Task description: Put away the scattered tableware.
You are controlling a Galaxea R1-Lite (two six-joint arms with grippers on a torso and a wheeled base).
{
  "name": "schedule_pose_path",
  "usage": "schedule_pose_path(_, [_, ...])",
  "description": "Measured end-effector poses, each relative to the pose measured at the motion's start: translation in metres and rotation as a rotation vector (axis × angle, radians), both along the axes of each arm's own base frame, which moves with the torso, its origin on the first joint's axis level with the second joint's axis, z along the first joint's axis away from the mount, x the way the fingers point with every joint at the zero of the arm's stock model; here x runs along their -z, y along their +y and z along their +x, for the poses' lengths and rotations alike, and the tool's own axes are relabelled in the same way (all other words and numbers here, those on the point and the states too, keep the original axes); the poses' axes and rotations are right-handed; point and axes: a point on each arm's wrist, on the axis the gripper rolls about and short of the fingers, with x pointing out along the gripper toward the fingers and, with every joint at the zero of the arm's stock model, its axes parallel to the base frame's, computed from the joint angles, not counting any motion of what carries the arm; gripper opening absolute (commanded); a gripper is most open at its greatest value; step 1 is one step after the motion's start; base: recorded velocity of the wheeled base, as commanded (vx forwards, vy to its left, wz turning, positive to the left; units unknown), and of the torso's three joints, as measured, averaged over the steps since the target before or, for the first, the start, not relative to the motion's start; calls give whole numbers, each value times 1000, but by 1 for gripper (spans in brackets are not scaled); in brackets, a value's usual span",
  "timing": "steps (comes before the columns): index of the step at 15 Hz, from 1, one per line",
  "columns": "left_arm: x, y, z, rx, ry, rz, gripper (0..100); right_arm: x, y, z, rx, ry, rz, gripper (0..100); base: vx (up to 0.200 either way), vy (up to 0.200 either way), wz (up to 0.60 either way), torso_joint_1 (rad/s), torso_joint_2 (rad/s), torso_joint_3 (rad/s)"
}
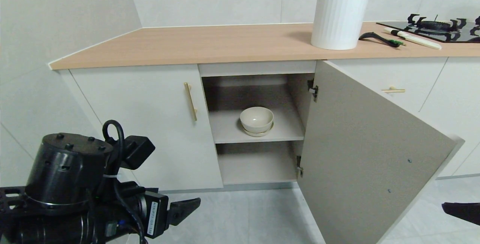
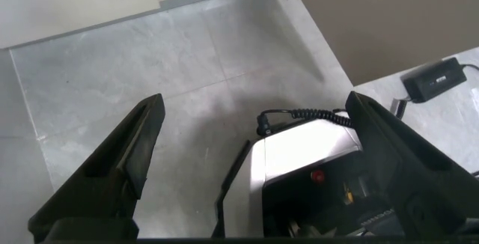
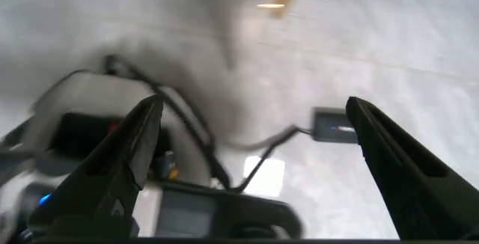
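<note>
— What is the cupboard (image 1: 258, 68) holding?

— Its door (image 1: 367, 154) is standing wide open. Inside, on the upper shelf (image 1: 287, 126), a bowl (image 1: 256, 118) is sitting on a small plate (image 1: 257, 132), about midway across.

— How is the bowl looking?

— It is round, cream and glossy, and it is standing upright with its mouth facing up. The plate's rim is peeking out beneath it in the same pale colour.

— Anything over the cupboard?

— On the counter (image 1: 210, 43) above it, a tall white ribbed tub (image 1: 341, 9) is standing over the door's hinge side. I cannot see inside it. Past the tub, away from the cupboard, a black utensil (image 1: 378, 38) and a long pale utensil (image 1: 412, 38) are lying side by side.

— And the pincers?

— The left gripper (image 2: 254, 105) is hanging low before the cupboard's closed door, its fingers spread wide and gripping nothing. The right gripper (image 3: 254, 105) is hovering low beyond the open door, its fingers likewise spread and bare.
</note>
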Motion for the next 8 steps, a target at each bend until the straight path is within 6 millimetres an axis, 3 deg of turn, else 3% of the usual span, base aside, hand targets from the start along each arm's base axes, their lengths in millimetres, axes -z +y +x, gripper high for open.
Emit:
schedule_pose_path(4, [0, 0, 0, 0, 1, 1, 100, 5, -17, 16, 143, 31, -57, 100, 0, 0, 0, 0, 0, 0])
schedule_pose_path(8, [0, 0, 0, 0, 0, 1, 100, 13, -28, 50, 273, -33, -45, 100, 0, 0, 0, 0, 0, 0])
